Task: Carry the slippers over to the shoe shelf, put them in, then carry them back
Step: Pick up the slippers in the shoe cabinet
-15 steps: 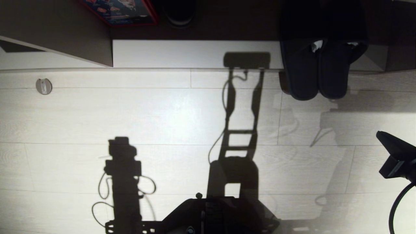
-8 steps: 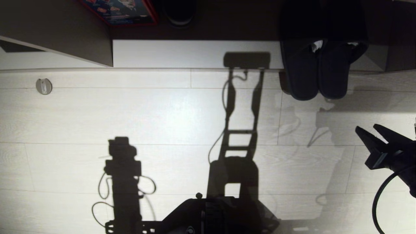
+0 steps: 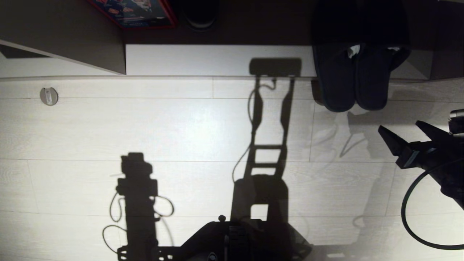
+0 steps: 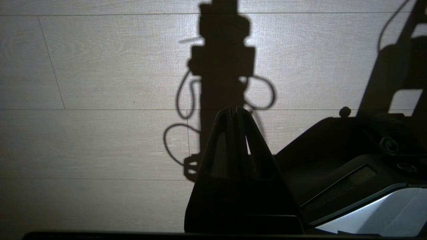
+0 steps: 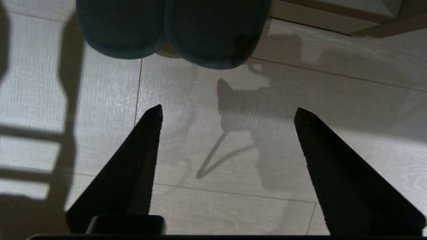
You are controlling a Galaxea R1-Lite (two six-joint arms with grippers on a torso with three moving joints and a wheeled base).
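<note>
Hard light from behind the robot washed the pale floor (image 3: pixel 181 123) almost white with glare near its middle and threw crisp black shadows of the machine across it, while the shelf recess (image 3: pixel 253 32) beyond sank into murk and everything stayed sharply focused.

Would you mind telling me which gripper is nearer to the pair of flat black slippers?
Right. The right gripper hangs open over the floor just short of the slippers; the left gripper is shut beside the robot's base, far off.

The right tool (image 3: pixel 402 128) has spread its fingers wide and come further in toward the slippers (image 3: pixel 353 79), seemingly empty.
</note>
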